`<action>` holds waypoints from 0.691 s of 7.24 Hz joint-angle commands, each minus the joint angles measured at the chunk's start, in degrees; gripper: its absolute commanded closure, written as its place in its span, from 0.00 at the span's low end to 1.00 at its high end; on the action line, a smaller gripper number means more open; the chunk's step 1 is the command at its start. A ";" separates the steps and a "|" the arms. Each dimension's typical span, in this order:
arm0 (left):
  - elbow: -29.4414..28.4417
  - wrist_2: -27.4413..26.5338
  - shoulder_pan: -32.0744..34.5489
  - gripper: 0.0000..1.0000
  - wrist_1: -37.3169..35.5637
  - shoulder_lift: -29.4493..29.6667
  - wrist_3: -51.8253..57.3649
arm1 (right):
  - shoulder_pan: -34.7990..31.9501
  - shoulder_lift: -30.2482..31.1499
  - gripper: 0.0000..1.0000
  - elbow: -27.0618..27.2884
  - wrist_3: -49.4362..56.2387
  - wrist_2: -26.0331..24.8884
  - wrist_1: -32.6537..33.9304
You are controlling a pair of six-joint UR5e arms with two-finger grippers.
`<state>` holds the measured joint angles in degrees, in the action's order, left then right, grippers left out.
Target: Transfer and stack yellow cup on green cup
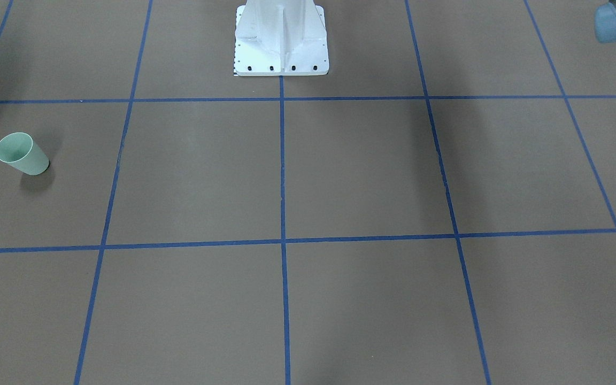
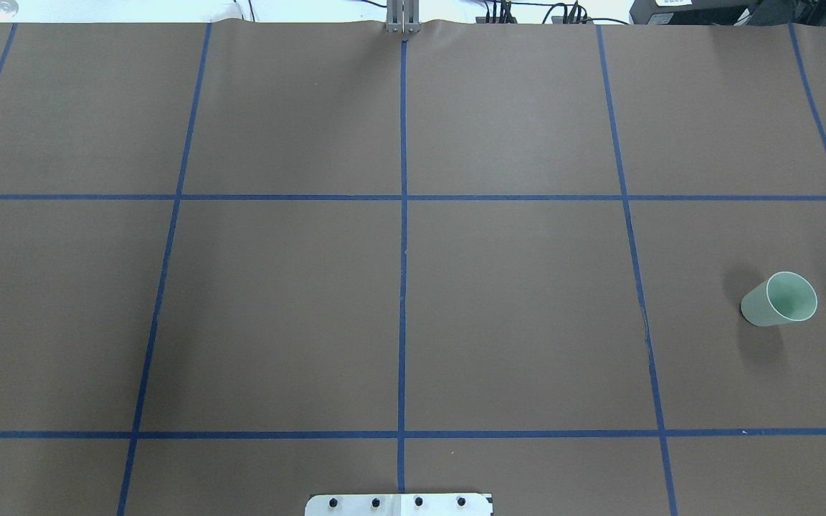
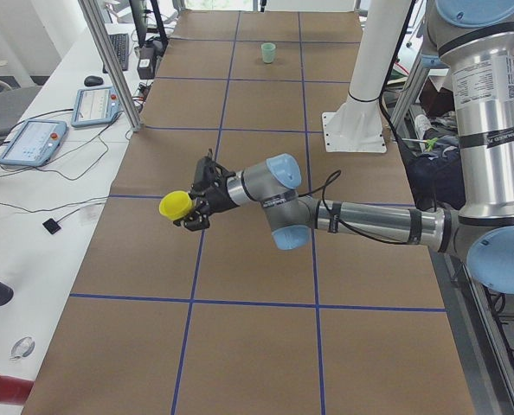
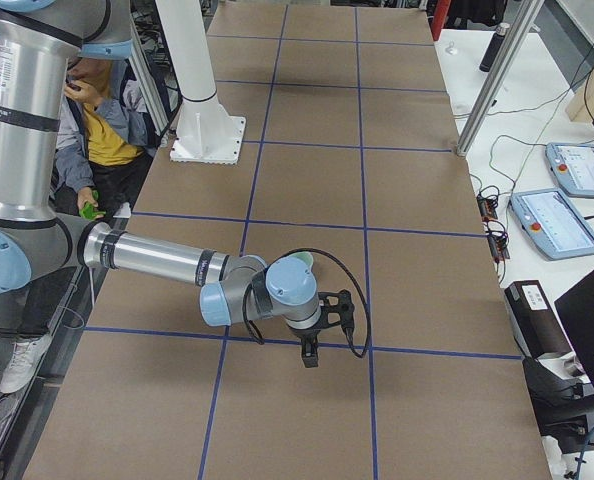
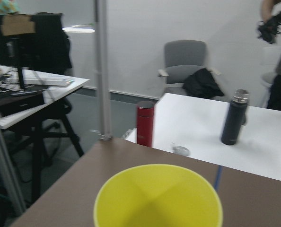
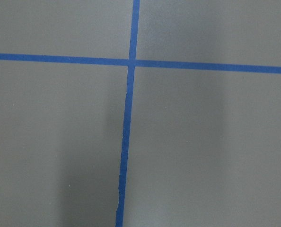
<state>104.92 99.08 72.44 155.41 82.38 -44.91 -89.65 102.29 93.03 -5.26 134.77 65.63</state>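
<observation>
Two cups lie well apart. The yellow cup (image 3: 176, 206) is at the tip of the left gripper (image 3: 190, 207), raised off the tabletop (image 2: 513, 322); its open mouth fills the lower edge of the left wrist view. Those fingers are clenched on it. The green cup (image 2: 779, 299) stands upright on the robot's right side. The right gripper (image 4: 311, 352) points down over a crossing of blue tape (image 6: 126, 142); its fingers are open
</observation>
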 commanded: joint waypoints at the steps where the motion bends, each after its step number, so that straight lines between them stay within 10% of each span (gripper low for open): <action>1: -0.16 10.13 -1.84 1.00 -0.02 10.56 3.42 | 0.00 -2.43 0.00 0.74 -0.36 0.67 0.11; 5: -0.15 10.26 -15.97 1.00 -0.01 24.55 3.60 | 0.00 -6.31 0.00 3.80 -2.11 2.52 4.77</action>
<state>104.84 109.46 60.69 155.45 103.24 -41.47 -89.71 96.37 95.09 -6.35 137.16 69.96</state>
